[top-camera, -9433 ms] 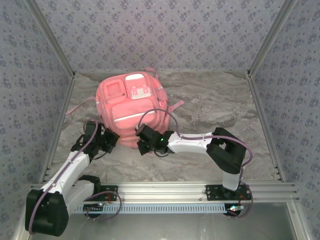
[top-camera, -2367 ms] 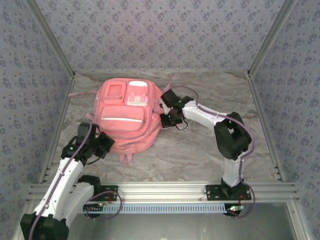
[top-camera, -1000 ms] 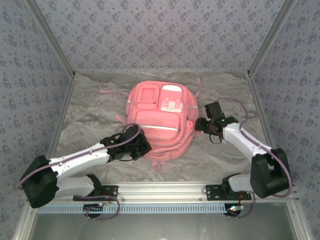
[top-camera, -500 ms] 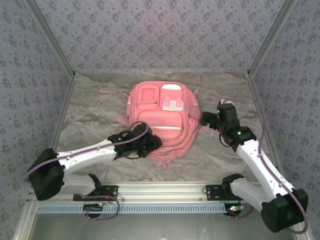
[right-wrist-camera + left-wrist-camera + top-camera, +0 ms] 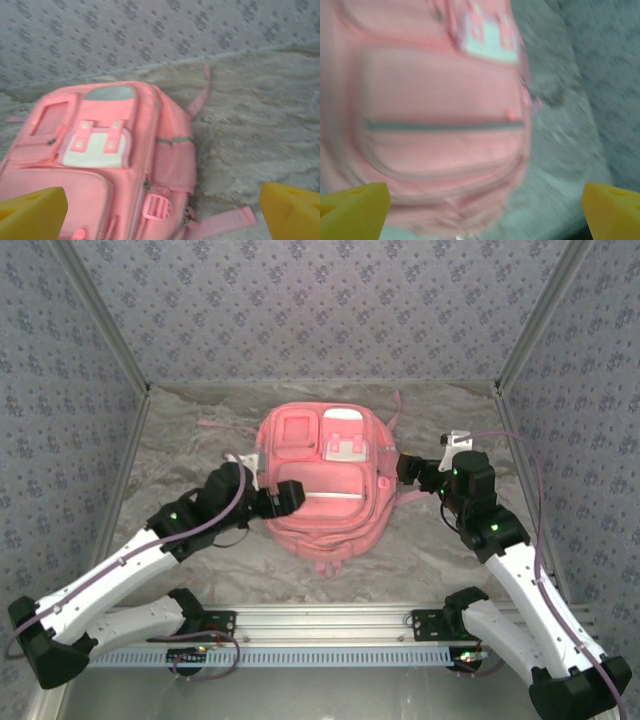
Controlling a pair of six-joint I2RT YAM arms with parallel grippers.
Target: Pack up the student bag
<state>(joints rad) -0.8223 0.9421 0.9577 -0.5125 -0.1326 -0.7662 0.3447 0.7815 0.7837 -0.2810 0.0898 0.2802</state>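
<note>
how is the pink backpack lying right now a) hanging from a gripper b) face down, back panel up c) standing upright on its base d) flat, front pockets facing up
d: the student bag lies flat on the table, its front pockets and white panel facing up.

Bag (image 5: 325, 490): we log it as pink all over. White panel (image 5: 345, 448) with pink tabs on the upper pocket. Pale grey stripe (image 5: 325, 497) across the lower pocket. Side mesh (image 5: 172, 167) and straps (image 5: 227, 217) are pink too.
Table (image 5: 450, 540): grey, marbled with lighter veins.
Walls (image 5: 320, 310): blue-grey, printed with small darker flower clusters in a regular repeat.
Arms (image 5: 525, 575): white links, black joints, lilac cables (image 5: 541, 502).
Fingers (image 5: 355, 212): we see yellow in both wrist views.
Rail (image 5: 330, 620): bare silver metal.
</note>
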